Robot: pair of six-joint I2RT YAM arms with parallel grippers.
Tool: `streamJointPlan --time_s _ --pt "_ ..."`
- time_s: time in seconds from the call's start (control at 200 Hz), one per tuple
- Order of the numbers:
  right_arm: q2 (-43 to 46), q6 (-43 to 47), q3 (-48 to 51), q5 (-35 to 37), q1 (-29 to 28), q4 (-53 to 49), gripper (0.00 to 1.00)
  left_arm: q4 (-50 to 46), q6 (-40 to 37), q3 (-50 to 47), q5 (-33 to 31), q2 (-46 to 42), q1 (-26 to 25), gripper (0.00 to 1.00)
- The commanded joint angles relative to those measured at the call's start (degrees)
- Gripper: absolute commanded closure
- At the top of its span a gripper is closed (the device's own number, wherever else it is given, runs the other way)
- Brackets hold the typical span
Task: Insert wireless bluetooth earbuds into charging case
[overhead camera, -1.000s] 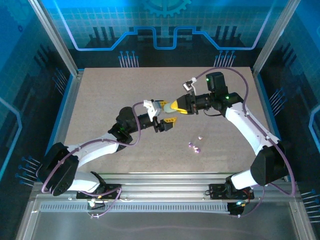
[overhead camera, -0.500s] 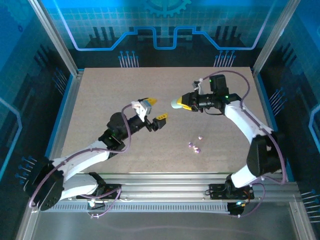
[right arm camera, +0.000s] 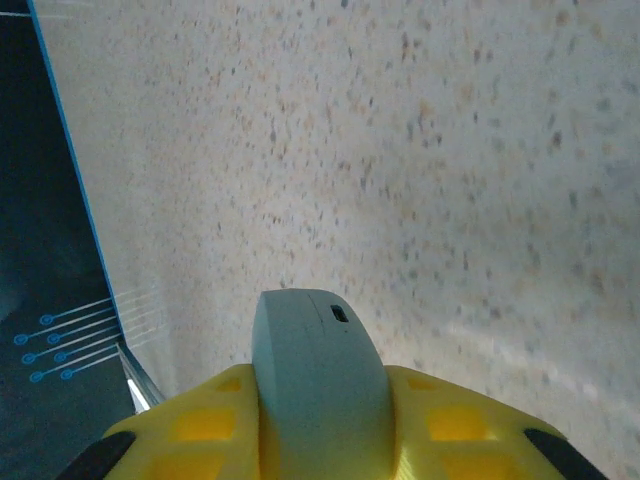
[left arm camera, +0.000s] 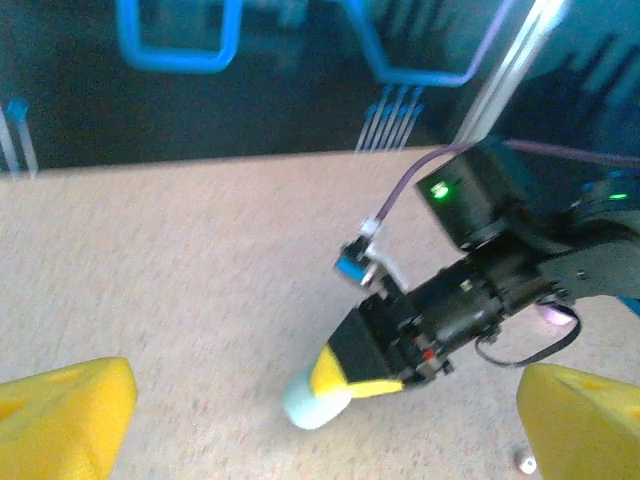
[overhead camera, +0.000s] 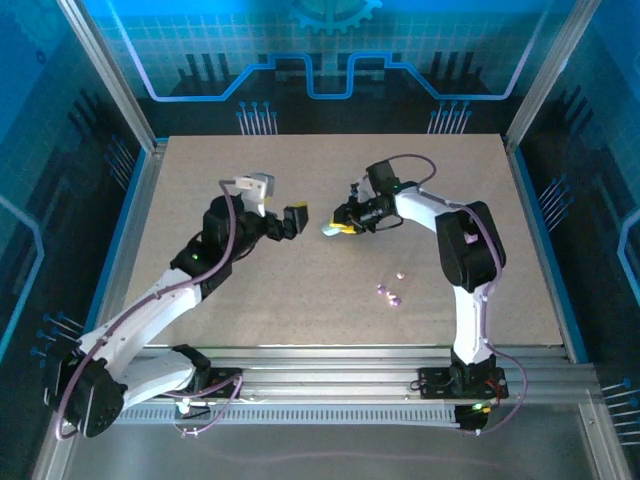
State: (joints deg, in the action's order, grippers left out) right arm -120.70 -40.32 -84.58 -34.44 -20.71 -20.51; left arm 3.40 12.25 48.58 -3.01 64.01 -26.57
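Earbuds (overhead camera: 390,294) unmoved | left end effector (overhead camera: 296,218) retreated, wide | right end effector (overhead camera: 342,224) still clamps charging case (overhead camera: 329,230)

Mint case (right arm camera: 318,370) in tool (right arm camera: 322,405) (yellow-fingered)

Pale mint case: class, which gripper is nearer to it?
Right. The right gripper grips the pale mint case; the open left gripper hangs apart, on the case's left in the top view.

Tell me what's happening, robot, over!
Left fingers open, empty. Right fingers shut on case. Earbuds loose on table, apart from case. Nothing between them.
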Motion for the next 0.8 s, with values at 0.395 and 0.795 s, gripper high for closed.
streamJointPlan --time_s 0.395,0.795 --pt "-9.1 -2.5 -7.2 3.8 -0.8 1.4 0.75 -9.0 9.0 1.3 -6.1 -3.2 2.1 0.01" --pt "-3.3 2.4 -4.0 9.7 -0.2 -3.9 0.42 -5.0 7.5 -0.2 -0.3 -5.0 2.2 0.01"
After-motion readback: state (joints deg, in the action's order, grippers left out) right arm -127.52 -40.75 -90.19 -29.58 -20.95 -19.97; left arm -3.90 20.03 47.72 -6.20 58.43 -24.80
